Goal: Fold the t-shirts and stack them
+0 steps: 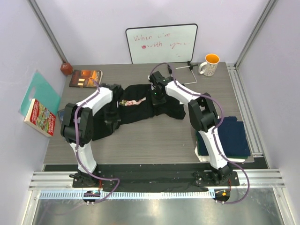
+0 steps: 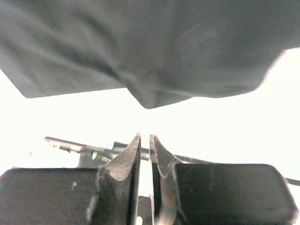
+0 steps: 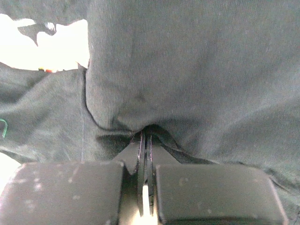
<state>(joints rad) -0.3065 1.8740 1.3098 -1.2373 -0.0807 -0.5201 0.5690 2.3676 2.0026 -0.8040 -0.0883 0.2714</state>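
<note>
Black t-shirt (image 1: 140,112), crumpled, long axis left-right

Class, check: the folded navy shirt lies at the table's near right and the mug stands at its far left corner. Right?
Wrong corner: the mug stands at the far right, per the top external view; the folded navy shirt is correct.

Left arm (image 1: 93,102): elbow up high, white part reaches in toward middle, wrist bent down. Left gripper (image 2: 146,138): fingers almost together, thin gap, nothing between them. Right arm (image 1: 185,93): elbow up, reaches far out and to left. Right gripper (image 3: 146,136): fingers pressed tight, pinching fold of black t-shirt (image 3: 187,70).
</note>
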